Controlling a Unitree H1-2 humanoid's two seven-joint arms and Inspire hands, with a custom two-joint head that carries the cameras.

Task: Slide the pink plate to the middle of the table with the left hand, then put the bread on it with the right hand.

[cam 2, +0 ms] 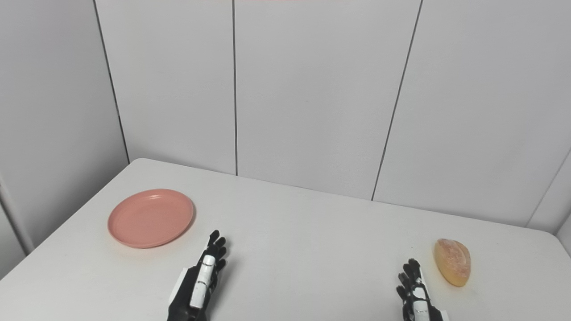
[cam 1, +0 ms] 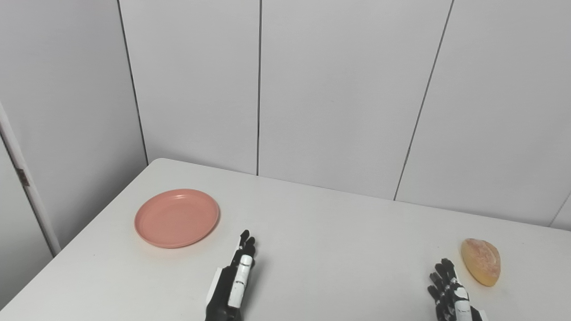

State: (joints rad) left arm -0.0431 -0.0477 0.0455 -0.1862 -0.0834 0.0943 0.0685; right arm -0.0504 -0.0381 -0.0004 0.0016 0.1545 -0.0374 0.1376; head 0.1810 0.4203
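Note:
A pink plate (cam 1: pixel 177 217) lies empty on the white table (cam 1: pixel 321 232) at the left. A golden-brown piece of bread (cam 1: pixel 481 261) lies at the right, near the table's right side. My left hand (cam 1: pixel 235 278) rests at the front, to the right of and nearer than the plate, fingers straight and apart, holding nothing. My right hand (cam 1: pixel 450 294) is at the front right, just left of and nearer than the bread, fingers spread, empty. Neither hand touches its object.
Grey wall panels (cam 1: pixel 339 89) stand close behind the table's far edge and along its left side. The table's left edge runs diagonally past the plate.

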